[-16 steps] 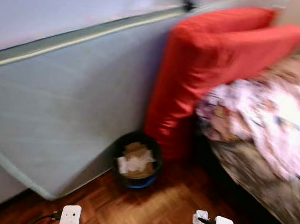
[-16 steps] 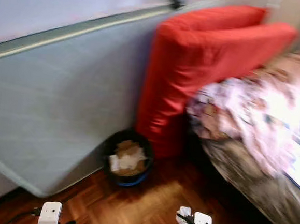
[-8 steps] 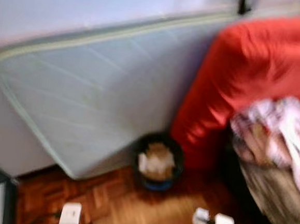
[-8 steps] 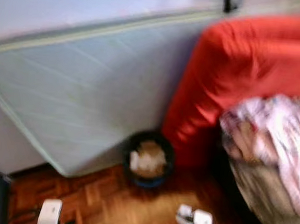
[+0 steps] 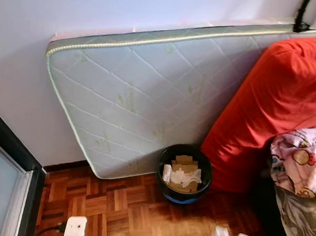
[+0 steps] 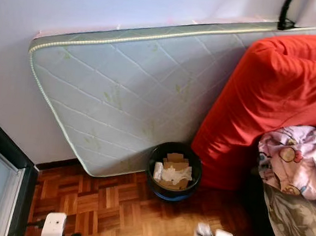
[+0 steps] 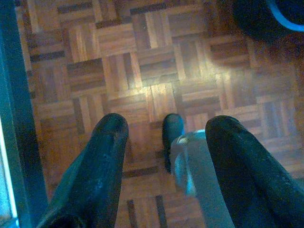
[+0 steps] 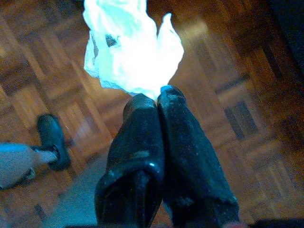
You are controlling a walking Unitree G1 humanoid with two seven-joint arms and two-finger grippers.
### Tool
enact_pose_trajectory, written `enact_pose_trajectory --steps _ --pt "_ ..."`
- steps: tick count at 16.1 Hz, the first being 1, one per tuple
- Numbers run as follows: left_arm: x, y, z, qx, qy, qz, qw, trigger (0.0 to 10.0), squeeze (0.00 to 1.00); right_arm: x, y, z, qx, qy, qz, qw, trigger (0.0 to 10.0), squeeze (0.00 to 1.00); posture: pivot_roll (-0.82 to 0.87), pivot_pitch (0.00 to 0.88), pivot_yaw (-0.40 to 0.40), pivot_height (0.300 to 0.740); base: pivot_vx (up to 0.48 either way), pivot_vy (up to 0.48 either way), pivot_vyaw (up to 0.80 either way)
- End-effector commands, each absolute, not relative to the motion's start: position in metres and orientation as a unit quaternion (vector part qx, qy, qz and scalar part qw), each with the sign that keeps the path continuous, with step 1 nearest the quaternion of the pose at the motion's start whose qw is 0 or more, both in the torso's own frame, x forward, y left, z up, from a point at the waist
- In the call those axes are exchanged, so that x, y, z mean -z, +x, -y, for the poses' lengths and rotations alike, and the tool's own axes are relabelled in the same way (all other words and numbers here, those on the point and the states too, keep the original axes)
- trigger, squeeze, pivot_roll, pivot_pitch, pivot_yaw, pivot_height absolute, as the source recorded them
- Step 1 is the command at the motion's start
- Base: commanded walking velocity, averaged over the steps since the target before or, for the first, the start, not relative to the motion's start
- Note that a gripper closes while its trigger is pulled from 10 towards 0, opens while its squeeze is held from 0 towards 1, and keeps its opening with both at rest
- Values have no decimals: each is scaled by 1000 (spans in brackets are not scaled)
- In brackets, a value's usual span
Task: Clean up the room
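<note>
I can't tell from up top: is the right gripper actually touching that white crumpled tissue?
Touching. In the right wrist view the right gripper has its two black fingers pressed together on the lower edge of the white tissue, held above the parquet floor.

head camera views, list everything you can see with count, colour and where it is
mattress: one, pale grey-green quilted, on its edge leaning against the wall
wall: one, pale lilac-white, behind the mattress
red cushion: one, red, leaning at the right beside the mattress
waste bin: one, black with a blue base ring, on the floor between mattress and red cushion, holding cardboard and white paper
blanket: one, pink patterned, on the bed at the right edge
parquet floor: brown wood, along the bottom
door frame: one, dark, at the left edge
tissue: one, white, crumpled, in the right tool
left tool: open, above the floor
right tool: shut on the tissue
</note>
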State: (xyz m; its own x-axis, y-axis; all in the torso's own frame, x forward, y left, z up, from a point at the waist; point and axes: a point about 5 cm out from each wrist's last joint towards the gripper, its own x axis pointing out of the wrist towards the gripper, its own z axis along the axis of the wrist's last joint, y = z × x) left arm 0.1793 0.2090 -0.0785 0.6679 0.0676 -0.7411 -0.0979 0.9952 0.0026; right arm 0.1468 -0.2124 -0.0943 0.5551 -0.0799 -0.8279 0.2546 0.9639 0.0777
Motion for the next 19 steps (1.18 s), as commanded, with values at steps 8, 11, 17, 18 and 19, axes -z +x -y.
enact_pose_trajectory --steps 8,11,17,18,19 --pt "81 173 -212 -53 -20 -414 908 10000 0 93 160 191 79 95 -461 879 10000 0 78 70 -7 740 247 0 271" --pt "81 173 -212 -54 -19 -415 908 10000 0 93 159 194 85 104 -460 878 10000 0 79 69 -7 740 292 0 0" --pt "82 172 -212 -54 -19 -418 907 10000 0 92 156 208 93 101 -459 878 10000 0 79 62 -8 740 295 0 0" --pt "82 171 -213 -55 -19 -419 906 10000 0 91 157 209 94 101 -458 878 10000 0 79 63 -9 740 296 0 0" --pt "82 171 -213 -55 -19 -419 906 10000 0 91 158 210 94 101 -457 879 10000 0 79 63 -9 740 296 0 0"
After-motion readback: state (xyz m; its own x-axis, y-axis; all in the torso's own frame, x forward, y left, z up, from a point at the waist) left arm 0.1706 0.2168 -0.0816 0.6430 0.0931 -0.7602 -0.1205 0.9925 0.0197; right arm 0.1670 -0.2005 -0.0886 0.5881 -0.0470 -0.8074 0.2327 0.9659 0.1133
